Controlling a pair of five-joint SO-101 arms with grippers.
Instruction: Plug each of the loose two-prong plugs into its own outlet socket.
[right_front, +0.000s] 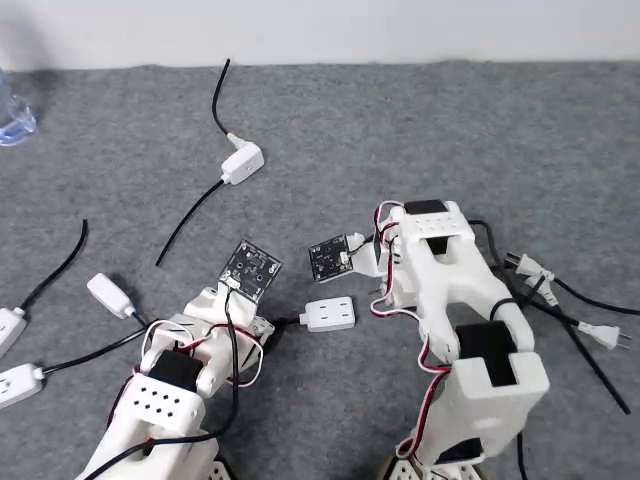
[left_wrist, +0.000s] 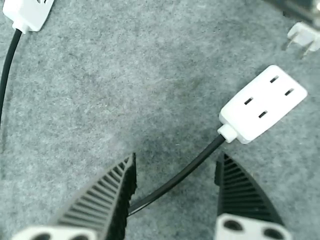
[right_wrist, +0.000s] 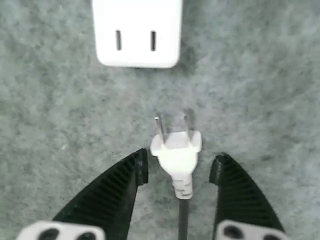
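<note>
An outlet socket (right_front: 328, 314) lies on the table (right_front: 450, 130) between the two arms. Its cord (left_wrist: 175, 181) runs between the parted fingers of the left gripper (left_wrist: 176, 161). On the socket's other side a plug (right_wrist: 176, 150) lies between the parted fingers of the right gripper (right_wrist: 181, 156), touching neither, prongs toward the socket's slots and short of them. A second plug (right_front: 525, 266) and a third plug (right_front: 605, 337) lie right of the right arm.

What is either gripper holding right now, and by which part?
Nothing is held. The left gripper is open astride the black cord of the outlet socket; the right gripper is open with the two-prong plug between its fingers, ungripped.
</note>
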